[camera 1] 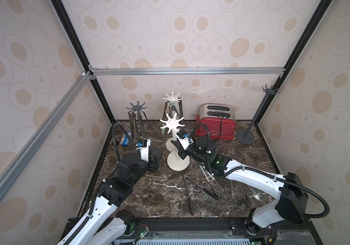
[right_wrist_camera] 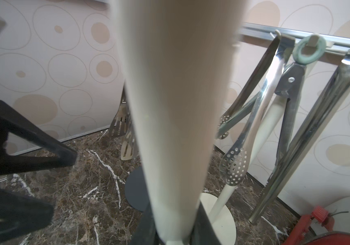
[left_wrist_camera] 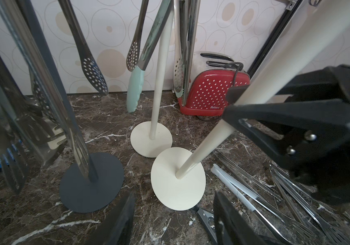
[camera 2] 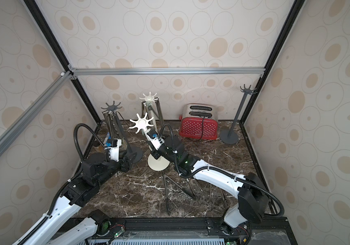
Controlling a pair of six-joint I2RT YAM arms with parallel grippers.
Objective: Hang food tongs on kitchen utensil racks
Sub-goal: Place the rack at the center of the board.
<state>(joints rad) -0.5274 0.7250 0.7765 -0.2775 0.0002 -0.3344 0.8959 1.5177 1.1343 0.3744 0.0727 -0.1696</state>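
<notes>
Four kitchen utensil racks stand on the marble table. My right gripper (camera 1: 180, 148) (right_wrist_camera: 175, 230) is shut on the pole of the near cream-white rack (camera 1: 171, 124) (camera 2: 141, 124), which leans in the left wrist view; its crown holds nothing that I can see. Food tongs hang from the back cream-white rack (camera 1: 172, 98) and from the dark grey rack (camera 1: 137, 108) at the back left. More food tongs (camera 1: 199, 191) (left_wrist_camera: 276, 201) lie loose on the table under the right arm. My left gripper (camera 1: 155, 161) (left_wrist_camera: 175, 212) is open and holds nothing, well above the table between the dark grey base (left_wrist_camera: 91, 182) and the near cream base (left_wrist_camera: 178, 191).
A red-and-steel toaster (camera 1: 216, 125) stands at the back, with a bare dark grey rack (camera 1: 270, 89) in the back right corner. A blue object (camera 1: 126, 139) lies by the left wall. Patterned walls and a black frame enclose the table.
</notes>
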